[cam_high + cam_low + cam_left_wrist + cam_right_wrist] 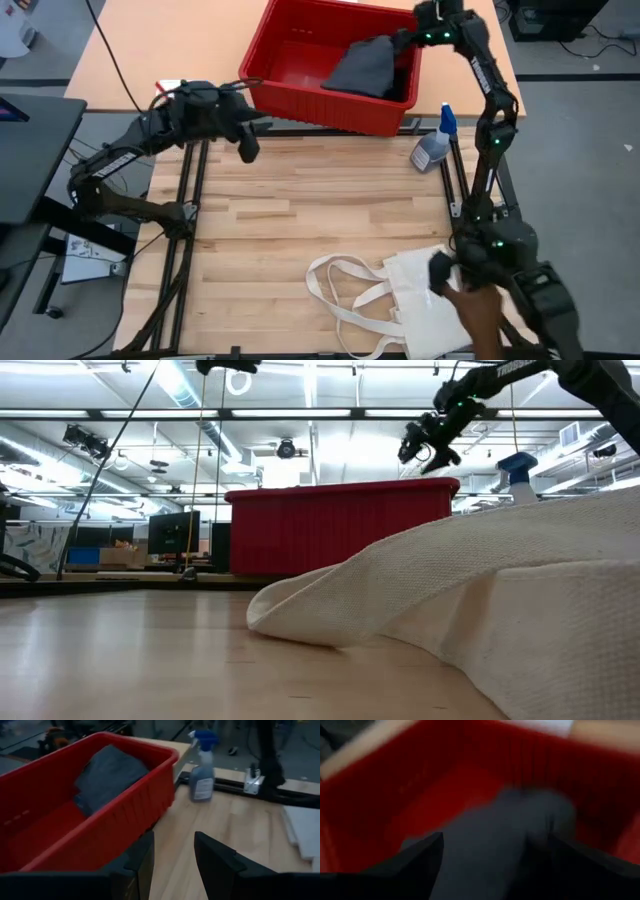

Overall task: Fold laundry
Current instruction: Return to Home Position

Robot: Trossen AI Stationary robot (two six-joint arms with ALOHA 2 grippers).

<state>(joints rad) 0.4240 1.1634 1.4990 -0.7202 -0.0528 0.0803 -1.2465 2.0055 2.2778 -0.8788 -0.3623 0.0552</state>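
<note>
A dark grey garment [365,68] lies bunched in the right half of the red bin [300,100], which stands at the table's far edge. My right gripper [403,42] hangs open over the garment's far right corner. In the right wrist view the garment [510,835] shows below the wide-spread fingers of my right gripper [490,845], and I see nothing between them. My left gripper [247,150] hovers above the table just left of the bin's near left corner. Its fingers stand a little apart with nothing between them [174,840].
A spray bottle [435,145] stands on the table to the right of the bin. A cream tote bag [420,300] with long handles lies at the near right. A person's hand [478,310] is above its right edge. Bare wood lies between the bin and the bag.
</note>
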